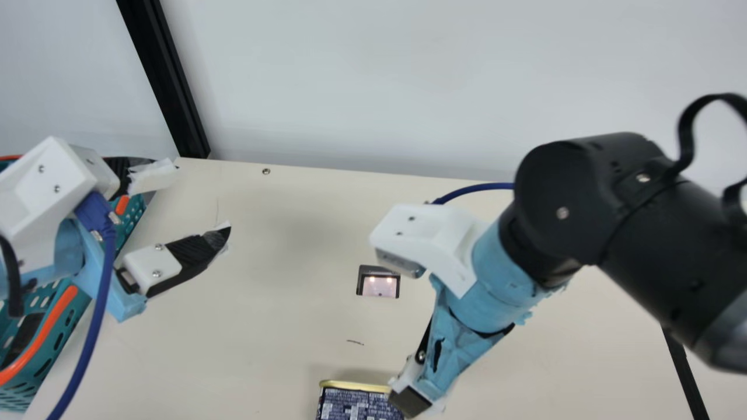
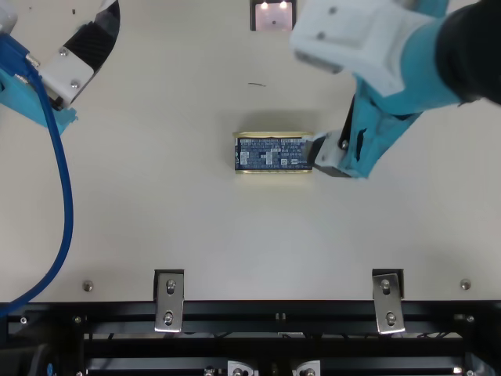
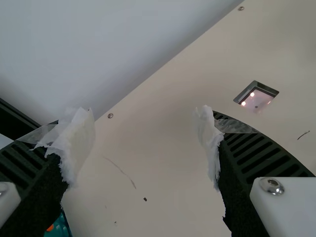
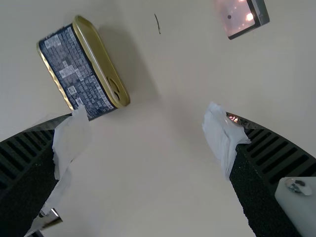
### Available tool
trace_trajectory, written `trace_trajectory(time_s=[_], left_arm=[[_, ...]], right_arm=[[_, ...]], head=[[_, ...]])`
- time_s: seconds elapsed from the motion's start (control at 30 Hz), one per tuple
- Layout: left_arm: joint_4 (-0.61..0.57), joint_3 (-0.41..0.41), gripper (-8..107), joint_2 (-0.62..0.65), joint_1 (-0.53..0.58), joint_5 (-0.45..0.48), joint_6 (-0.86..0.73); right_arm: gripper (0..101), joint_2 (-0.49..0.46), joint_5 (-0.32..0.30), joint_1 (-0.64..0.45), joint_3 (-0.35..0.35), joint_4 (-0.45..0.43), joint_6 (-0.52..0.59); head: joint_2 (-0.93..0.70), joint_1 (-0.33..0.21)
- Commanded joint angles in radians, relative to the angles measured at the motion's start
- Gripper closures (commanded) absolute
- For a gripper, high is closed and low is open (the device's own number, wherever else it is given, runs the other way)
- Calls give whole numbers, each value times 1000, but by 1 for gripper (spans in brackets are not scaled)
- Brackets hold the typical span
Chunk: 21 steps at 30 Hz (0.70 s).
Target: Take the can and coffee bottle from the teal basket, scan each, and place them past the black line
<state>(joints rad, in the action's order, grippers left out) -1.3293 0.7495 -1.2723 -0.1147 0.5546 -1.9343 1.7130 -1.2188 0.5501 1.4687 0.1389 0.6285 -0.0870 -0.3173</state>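
1. Can (image 2: 272,153): rectangular tin, dark blue label with pale print facing up, gold rims. The right wrist view shows a gold end with a pull ring.
2. Location: resting on its side on the cream table (image 1: 262,326), nearer the front edge than the lit scanner window (image 1: 380,286).
3. Relative position: can outside the finger gap, near one fingertip of the right gripper (image 2: 333,155); contact cannot be determined.
4. Right gripper state: fingers spread wide, nothing between them.
5. Right arm (image 1: 648,216): extends in from the right above the table; wrist angled down, towards the can.
6. Left gripper (image 1: 195,201): at the left, beside the teal basket (image 1: 51,357); fingers widely separated, gap unoccupied.
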Motion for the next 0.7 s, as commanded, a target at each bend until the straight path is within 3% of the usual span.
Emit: trace_trajectory(time_s=[0.0,0.27,0.67], left_arm=[[0,0,9,0,0,0,0],[0,0,9,0,0,0,0],[0,0,9,0,0,0,0]], right_arm=[[0,4,-1,40,10,-75,26],[0,30,-1,146,37,-210,108],[0,96,-1,238,80,-175,150]], head=[[2,-9],[2,-9],[2,-9]])
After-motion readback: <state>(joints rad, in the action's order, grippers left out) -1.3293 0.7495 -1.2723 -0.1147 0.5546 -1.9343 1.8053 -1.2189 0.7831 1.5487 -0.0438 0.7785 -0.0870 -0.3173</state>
